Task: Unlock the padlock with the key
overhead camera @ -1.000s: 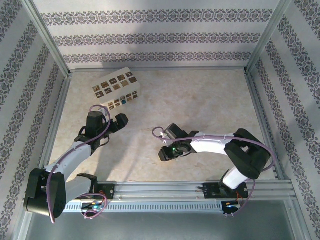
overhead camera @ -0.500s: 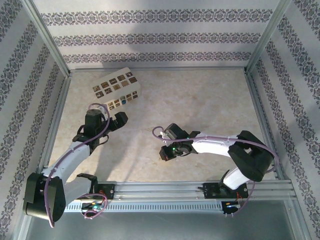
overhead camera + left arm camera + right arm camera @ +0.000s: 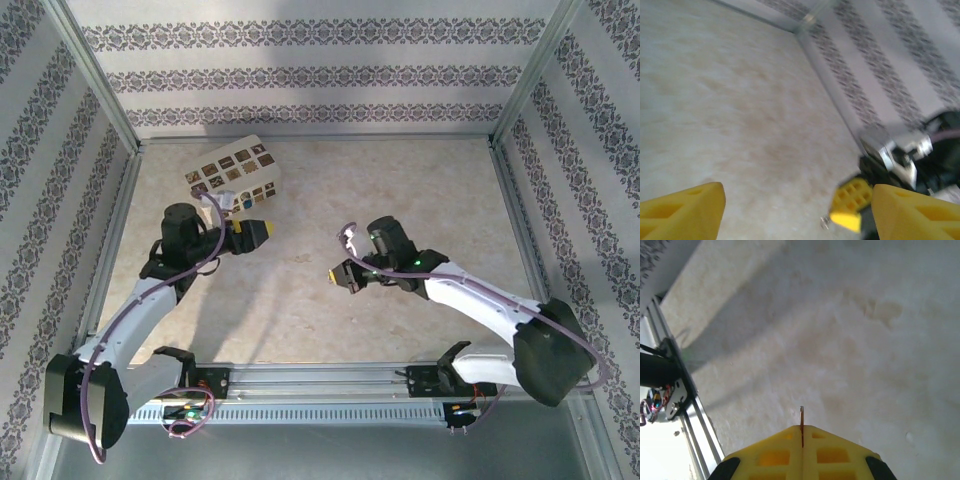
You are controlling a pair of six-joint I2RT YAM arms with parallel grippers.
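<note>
Right gripper [image 3: 801, 432] clenched on key [image 3: 801, 417] — blade poking forward, ready to insert (probably). Left gripper [image 3: 262, 229], 9 o'clock — fingers spread, empty.

Clear across tabletop [image 3: 420, 190] centre and upper right; blocked upper left by patterned card [image 3: 233, 176], just beside left tool [image 3: 250, 222].

Top view: high, rear, looking down on table [image 3: 400, 180]. Wrist views: close, low; left's catches right hand [image 3: 845, 210].
</note>
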